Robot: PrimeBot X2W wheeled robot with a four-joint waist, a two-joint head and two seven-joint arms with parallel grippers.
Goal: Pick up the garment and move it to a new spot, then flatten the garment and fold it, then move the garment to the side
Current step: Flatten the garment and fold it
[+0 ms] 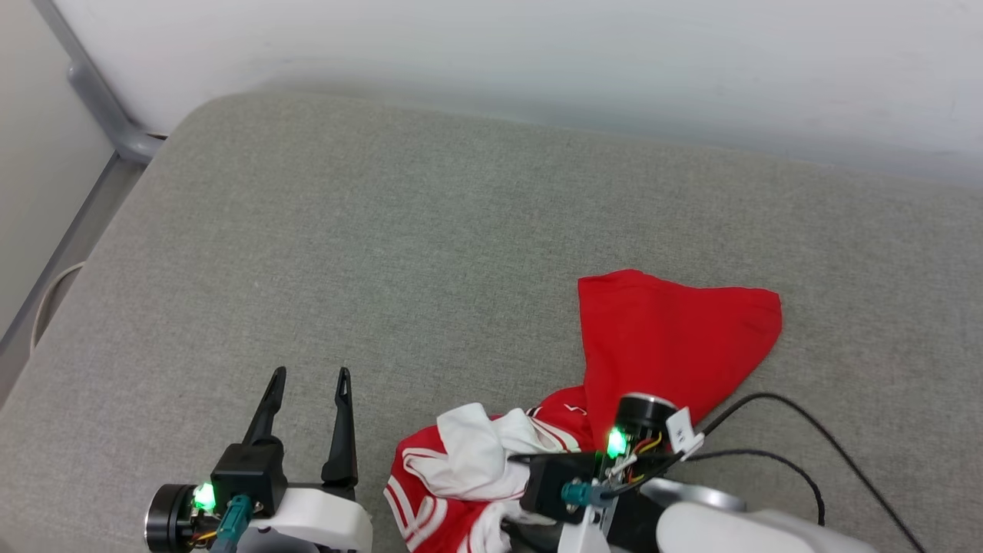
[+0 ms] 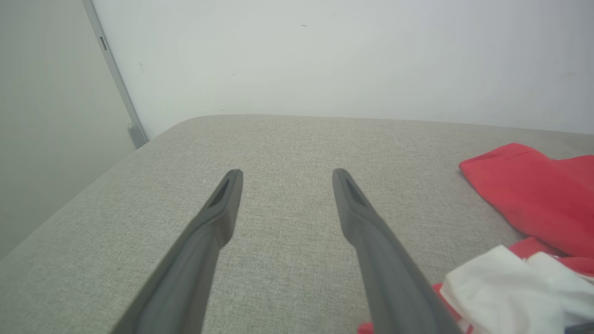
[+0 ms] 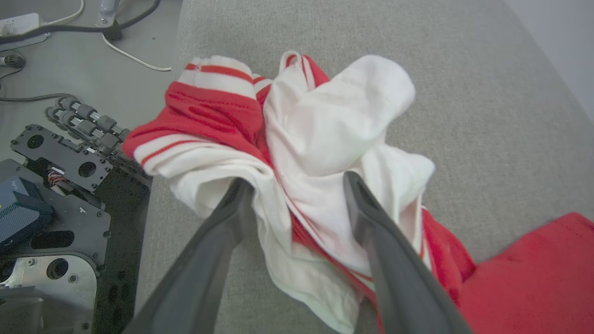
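Right gripper (image 3: 298, 180), dark fingers spread, straddles the crumpled red-and-white jersey garment (image 3: 334, 116), pinching nothing; left gripper (image 2: 287, 173) gapes empty. Limp, light cloth: I'd take the hem.

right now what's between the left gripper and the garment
Only bare grey cushion. The head view shows a narrow strip of it between the left gripper and the crumpled white-and-red end of the garment; the left wrist view agrees.

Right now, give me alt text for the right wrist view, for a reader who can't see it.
The right gripper is open, with its two dark fingers spread either side of a fold of the crumpled red-and-white garment, which lies on a grey cushion. At left are a dark metal base plate and cables on the floor.
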